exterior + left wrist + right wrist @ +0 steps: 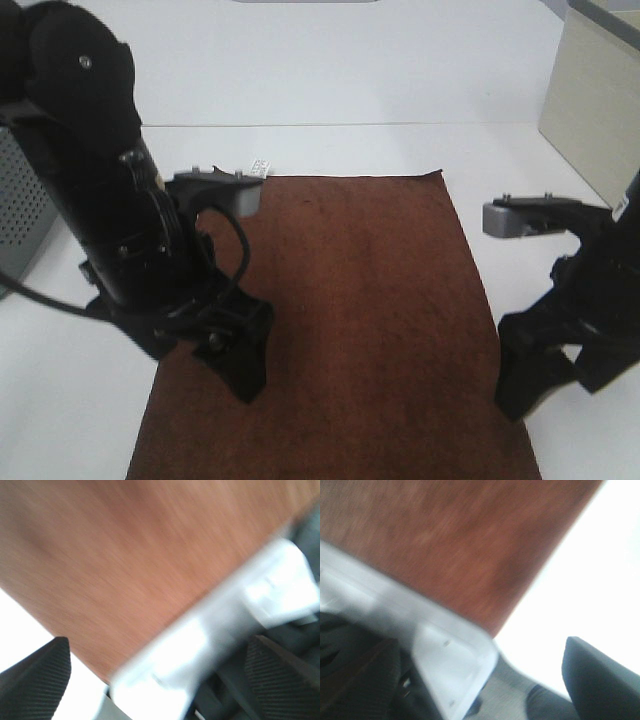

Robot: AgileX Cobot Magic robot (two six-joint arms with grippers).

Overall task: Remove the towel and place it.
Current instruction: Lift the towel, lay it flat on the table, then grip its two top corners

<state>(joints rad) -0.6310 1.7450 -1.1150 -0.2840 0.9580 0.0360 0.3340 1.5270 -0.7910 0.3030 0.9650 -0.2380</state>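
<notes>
Towel (350, 300), one dark brown rectangular terry cloth, lying flat on white table (400, 80), left gripper (160, 680) and right gripper (485, 680), two black ones, gaping wide at its long edges, gripping nothing.

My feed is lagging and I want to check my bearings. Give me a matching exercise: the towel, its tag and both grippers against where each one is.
Things:
1. towel
2. white tag
3. left gripper
4. right gripper

Places:
A. above the table, just off the towel's right edge
B. at the towel's far left corner
C. spread flat on the table
D. above the towel's left edge

Pairs: 1-C, 2-B, 3-D, 4-A.
</notes>
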